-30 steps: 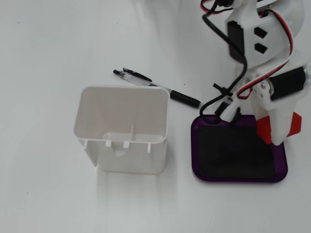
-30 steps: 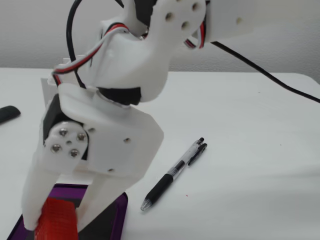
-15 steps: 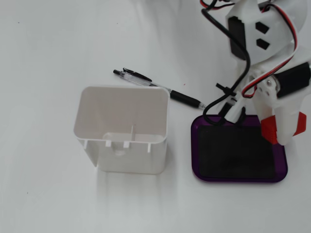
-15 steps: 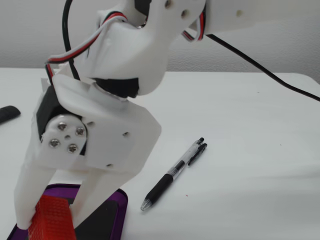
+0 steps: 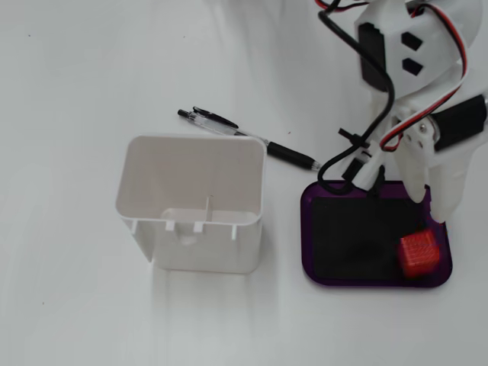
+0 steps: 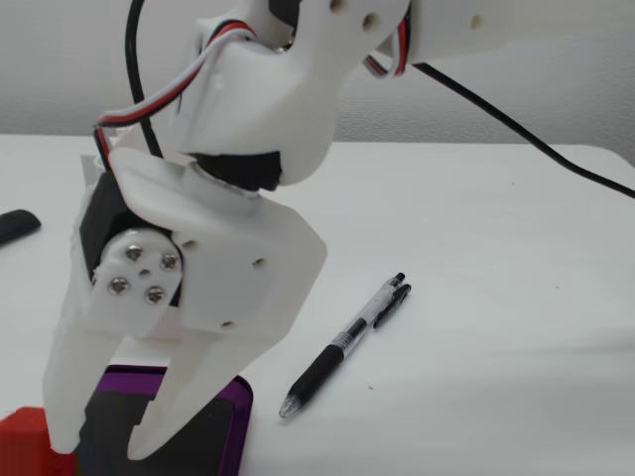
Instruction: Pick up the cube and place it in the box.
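Note:
The red studded cube (image 5: 419, 253) lies in the near right corner of the purple-rimmed box (image 5: 309, 252), on its black floor, close against the rim. My gripper (image 5: 431, 210) hangs over the box's far right part, just beyond the cube, with its white fingers spread open and nothing between them. In the other fixed view the gripper (image 6: 102, 441) fills the left side. One fingertip is close beside the cube (image 6: 30, 446), above the box (image 6: 236, 416); I cannot tell whether it touches the cube.
A taller white open-topped container (image 5: 191, 206) stands left of the box. A black and clear pen (image 5: 244, 136) lies behind both, also seen in the other fixed view (image 6: 347, 342). The arm's cables hang over the box's far edge.

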